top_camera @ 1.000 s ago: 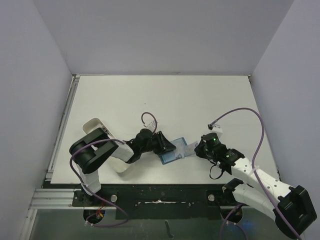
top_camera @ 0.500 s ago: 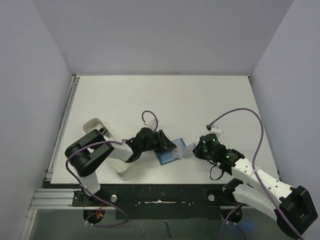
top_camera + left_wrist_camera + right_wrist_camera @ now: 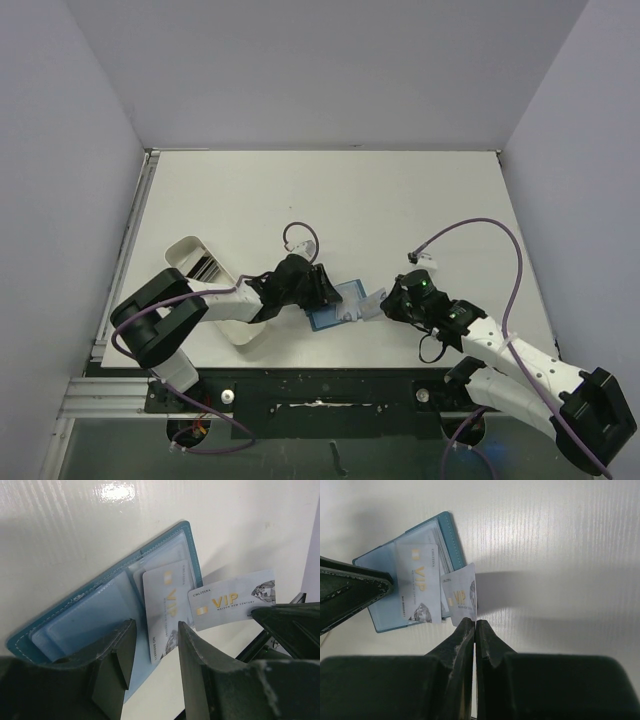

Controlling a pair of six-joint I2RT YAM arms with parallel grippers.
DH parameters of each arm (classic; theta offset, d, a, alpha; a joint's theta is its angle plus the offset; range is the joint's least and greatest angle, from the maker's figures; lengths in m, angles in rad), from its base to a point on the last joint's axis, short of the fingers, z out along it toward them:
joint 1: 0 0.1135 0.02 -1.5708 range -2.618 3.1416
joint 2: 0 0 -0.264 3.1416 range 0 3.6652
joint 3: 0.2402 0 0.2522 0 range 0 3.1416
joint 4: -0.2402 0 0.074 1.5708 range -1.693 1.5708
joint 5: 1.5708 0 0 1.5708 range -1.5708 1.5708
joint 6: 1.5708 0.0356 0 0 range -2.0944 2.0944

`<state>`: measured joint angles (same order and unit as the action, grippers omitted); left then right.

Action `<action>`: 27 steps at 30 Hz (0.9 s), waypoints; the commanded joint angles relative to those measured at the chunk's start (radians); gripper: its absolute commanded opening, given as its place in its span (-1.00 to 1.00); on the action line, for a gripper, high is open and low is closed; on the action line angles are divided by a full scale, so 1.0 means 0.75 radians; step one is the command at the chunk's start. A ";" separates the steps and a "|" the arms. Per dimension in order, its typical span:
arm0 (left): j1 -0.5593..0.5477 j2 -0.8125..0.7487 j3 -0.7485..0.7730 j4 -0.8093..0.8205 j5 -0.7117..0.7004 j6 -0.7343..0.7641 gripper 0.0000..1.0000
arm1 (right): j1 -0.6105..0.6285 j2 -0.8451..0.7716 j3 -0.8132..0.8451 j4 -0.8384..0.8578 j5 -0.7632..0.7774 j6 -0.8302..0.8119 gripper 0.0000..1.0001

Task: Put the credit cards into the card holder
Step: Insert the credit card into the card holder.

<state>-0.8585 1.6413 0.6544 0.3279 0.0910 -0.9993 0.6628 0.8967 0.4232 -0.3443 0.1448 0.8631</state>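
Note:
The teal card holder (image 3: 330, 312) lies open on the table; it also shows in the left wrist view (image 3: 90, 615) and the right wrist view (image 3: 380, 575). One credit card (image 3: 167, 607) sits partly in its pocket and sticks out over the edge, as the right wrist view (image 3: 417, 587) also shows. My left gripper (image 3: 156, 625) is open, low over the holder's left part, one finger (image 3: 117, 655) on the holder. My right gripper (image 3: 475, 622) is shut on a second credit card (image 3: 461, 599), held on edge with its far end at the holder's right rim (image 3: 232, 602).
A long white tray (image 3: 190, 256) lies under the left arm, with striped items at its far end. The table's front edge is close behind both grippers. Purple cables loop over each wrist.
The left arm has swung, and its gripper and the holder have shifted slightly left and nearer. My right gripper has moved left with its card, closer to the holder.

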 commanded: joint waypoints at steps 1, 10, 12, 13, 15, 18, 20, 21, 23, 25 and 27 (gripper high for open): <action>-0.004 -0.016 -0.018 -0.034 -0.044 0.045 -0.24 | 0.012 0.014 -0.022 0.005 -0.024 0.002 -1.00; 0.001 0.016 -0.029 0.026 -0.003 0.038 -0.23 | 0.011 0.044 -0.016 0.066 -0.063 -0.001 -1.00; 0.003 0.016 -0.046 0.073 0.021 0.016 -0.23 | 0.010 0.047 -0.023 0.072 -0.064 0.004 -1.00; 0.003 0.016 -0.053 0.095 0.031 0.006 -0.23 | 0.009 0.048 -0.026 0.072 -0.064 0.007 -1.00; 0.005 0.016 -0.057 0.121 0.048 -0.009 -0.26 | 0.010 0.048 -0.030 0.069 -0.059 0.011 -1.00; 0.005 0.010 -0.065 0.155 0.061 -0.026 -0.36 | 0.010 0.042 -0.036 0.061 -0.051 0.017 -1.00; 0.007 0.005 -0.073 0.173 0.064 -0.039 -0.42 | 0.010 0.039 -0.036 0.051 -0.044 0.017 -1.00; 0.007 0.002 -0.079 0.184 0.065 -0.046 -0.44 | 0.010 0.039 -0.036 0.047 -0.038 0.017 -1.00; 0.012 0.000 -0.093 0.223 0.080 -0.068 -0.47 | 0.011 0.036 -0.038 0.046 -0.035 0.019 -1.00; 0.018 0.002 -0.113 0.275 0.092 -0.096 -0.50 | 0.010 0.039 -0.041 0.046 -0.032 0.021 -1.00; 0.021 0.004 -0.136 0.332 0.100 -0.129 -0.51 | 0.011 0.043 -0.041 0.047 -0.030 0.023 -1.00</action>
<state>-0.8501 1.6424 0.5751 0.4465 0.1337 -1.0458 0.6628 0.9257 0.4084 -0.2958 0.1135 0.8772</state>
